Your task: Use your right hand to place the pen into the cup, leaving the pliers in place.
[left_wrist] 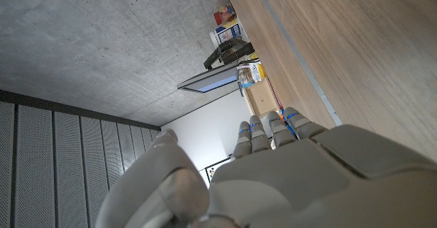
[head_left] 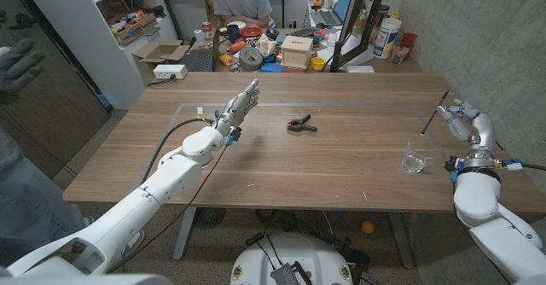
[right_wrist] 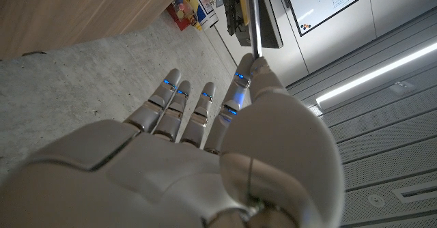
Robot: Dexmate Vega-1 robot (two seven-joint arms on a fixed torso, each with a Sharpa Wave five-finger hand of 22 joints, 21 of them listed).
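One thin pen [head_left: 431,120] is pinched in our right hand [head_left: 461,123] above the far right of the tabletop [head_left: 341,161], its lower tip close to the clear cup's rim. We judge it light, stiff and a little slippery, so the pinch near its upper end must stay firm. Our left hand [head_left: 237,108] holds nothing, its fingers straight, and the pliers [head_left: 300,125] lie mid-table.

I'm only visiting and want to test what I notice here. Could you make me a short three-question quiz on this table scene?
1. True or false: the right hand holds the pen above the table.
2. Which lies nearer the left hand: A) the black pliers, B) the clear glass cup?
3. Fill in: the cup stands upright and looks ____.

Key: 1 true; 2 A; 3 empty.
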